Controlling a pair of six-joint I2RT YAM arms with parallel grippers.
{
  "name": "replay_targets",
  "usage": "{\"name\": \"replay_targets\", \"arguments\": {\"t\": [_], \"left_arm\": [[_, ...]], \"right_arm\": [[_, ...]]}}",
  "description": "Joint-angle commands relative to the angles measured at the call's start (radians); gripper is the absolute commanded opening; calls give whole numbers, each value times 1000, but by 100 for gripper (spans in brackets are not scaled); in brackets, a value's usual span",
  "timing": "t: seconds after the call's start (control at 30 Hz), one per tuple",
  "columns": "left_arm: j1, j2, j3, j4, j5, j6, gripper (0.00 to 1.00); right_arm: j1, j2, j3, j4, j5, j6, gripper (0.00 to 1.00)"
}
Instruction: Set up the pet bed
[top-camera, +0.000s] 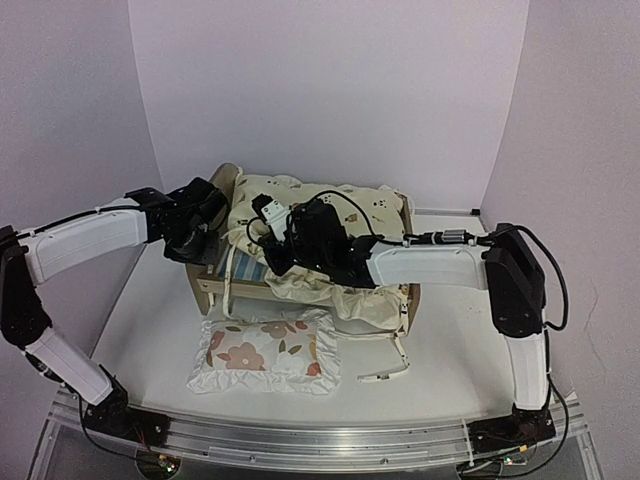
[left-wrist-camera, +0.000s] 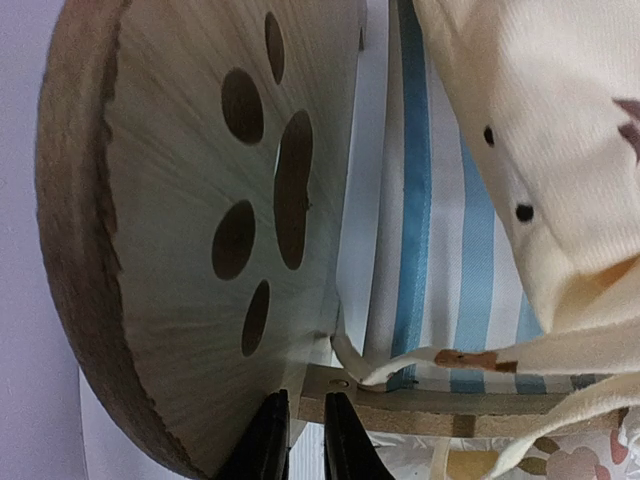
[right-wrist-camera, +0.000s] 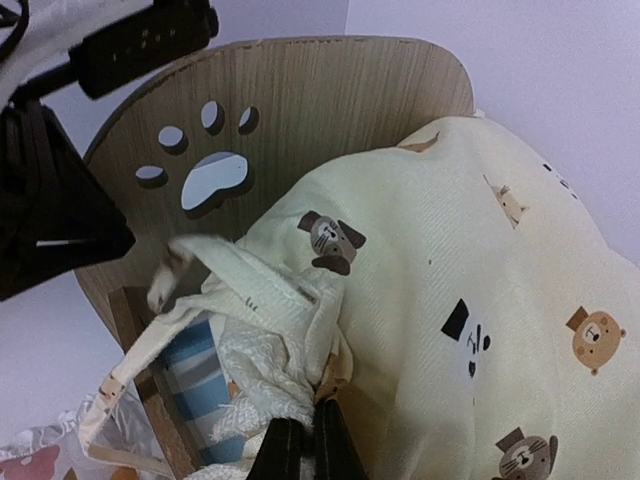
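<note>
The pet bed (top-camera: 228, 286) stands mid-table, its paw-print headboard (left-wrist-camera: 180, 250) to the left and its striped base (left-wrist-camera: 470, 250) partly bare. A cream cushion (top-camera: 330, 205) printed with animals lies bunched over the bed. My right gripper (right-wrist-camera: 308, 445) is shut on a fold of that cushion (right-wrist-camera: 480, 300) near the headboard (right-wrist-camera: 330, 100). My left gripper (left-wrist-camera: 305, 440) sits at the headboard's lower corner by the side rail (left-wrist-camera: 450, 405). Its jaws stand a narrow gap apart, and I see nothing held. A tie string (left-wrist-camera: 440, 360) drapes over the rail just beyond the fingers.
A white ruffled flowered pillow (top-camera: 265, 350) lies on the table (top-camera: 150, 320) in front of the bed. A loose cushion strap (top-camera: 385, 375) trails on the table to its right. The left arm's black wrist (right-wrist-camera: 50, 210) shows beside the headboard. Pale walls enclose the table.
</note>
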Motion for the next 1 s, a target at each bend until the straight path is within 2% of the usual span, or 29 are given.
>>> {"name": "replay_targets", "arguments": {"t": [0.0, 0.33, 0.5, 0.6, 0.73, 0.97], "left_arm": [[-1, -55, -30, -26, 22, -55, 16], [-1, -175, -24, -77, 89, -82, 39], [0, -189, -25, -74, -1, -109, 59], [7, -167, -23, -62, -65, -130, 66], [59, -122, -31, 10, -27, -100, 65], [142, -72, -68, 143, 57, -46, 55]], "right_arm": [[4, 71, 102, -54, -11, 19, 0], [32, 237, 313, -139, 40, -22, 0], [41, 311, 398, -144, 74, -41, 0], [45, 350, 444, -146, 96, -74, 5], [52, 365, 451, -158, 118, -114, 21], [64, 281, 356, -158, 140, -147, 32]]}}
